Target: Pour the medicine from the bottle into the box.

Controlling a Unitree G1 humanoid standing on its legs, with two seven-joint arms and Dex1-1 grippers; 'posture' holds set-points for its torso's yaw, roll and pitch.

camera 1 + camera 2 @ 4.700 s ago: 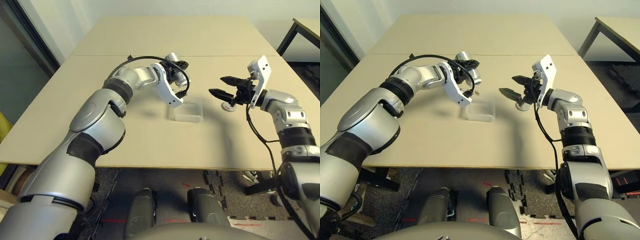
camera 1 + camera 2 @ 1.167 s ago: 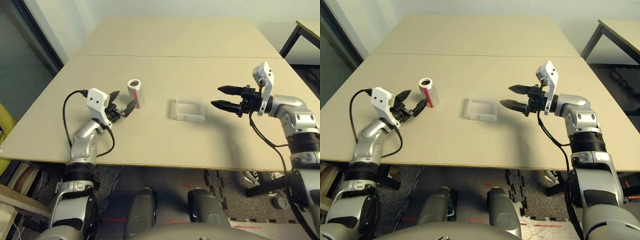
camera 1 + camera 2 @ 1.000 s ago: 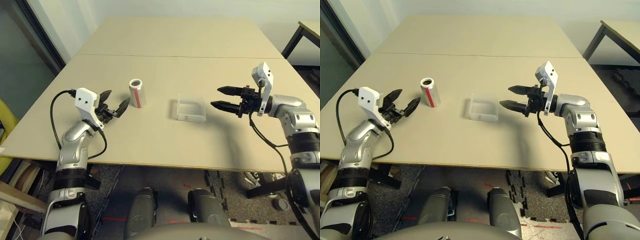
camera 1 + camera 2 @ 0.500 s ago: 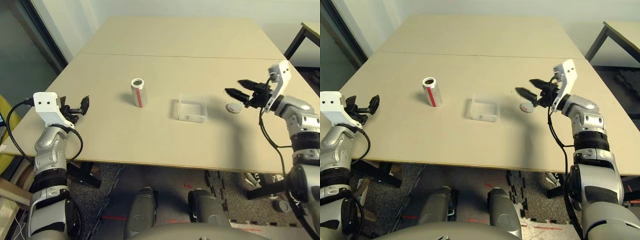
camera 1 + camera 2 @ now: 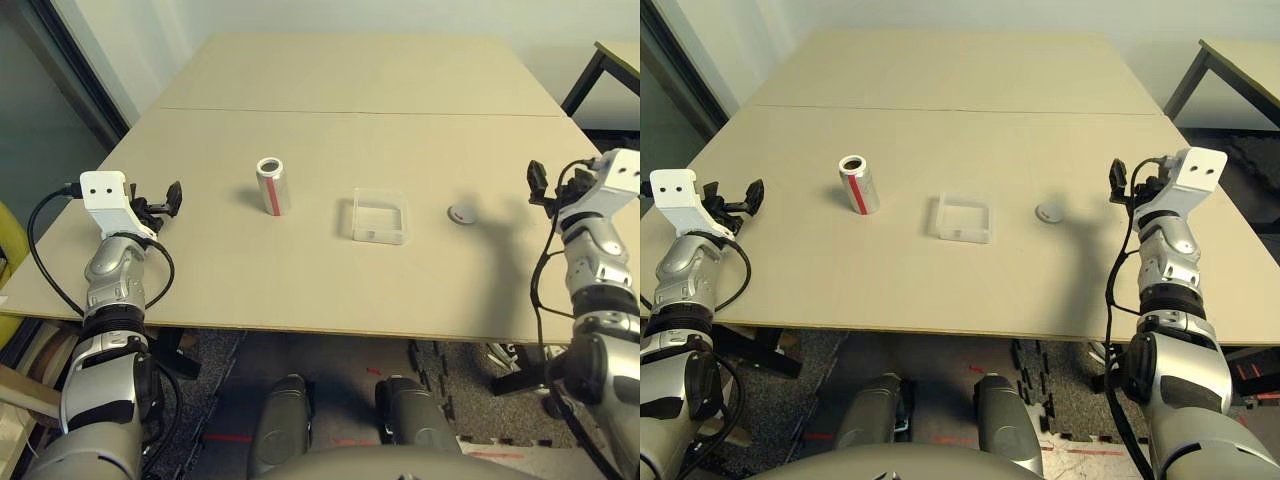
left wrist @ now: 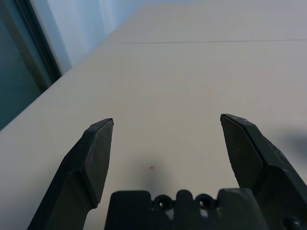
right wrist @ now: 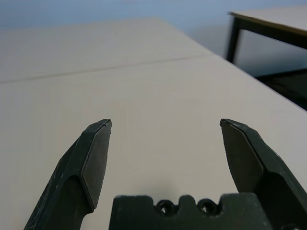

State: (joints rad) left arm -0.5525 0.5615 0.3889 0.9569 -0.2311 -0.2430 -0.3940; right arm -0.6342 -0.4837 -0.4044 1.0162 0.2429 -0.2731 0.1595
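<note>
Bottle point(image 5: 272, 186) stands upright and uncapped on the desk point(image 5: 330, 270), left of centre. Clear box point(image 5: 379, 217) lies just right of it, apart; small round cap point(image 5: 462, 213) lies further right. Left gripper point(image 6: 165, 136) at the desk's left edge, fingers point(image 6: 96, 153) spread wide, empty. Right gripper point(image 7: 165, 139) at the right edge, fingers spread, empty.

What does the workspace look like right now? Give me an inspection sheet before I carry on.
Surface: tan table, a seam running across it.
Job's things: bottle upright, uncapped, left of the clear box; they stand apart.
Clutter: small round cap lying right of the box.
Grippers: left tool open, holding nothing, at the left table edge; right tool open, holding nothing, at the right edge.
Cables: black cable looping by the left wrist; another along the right forearm.
Surroundings: second table at far right.
</note>
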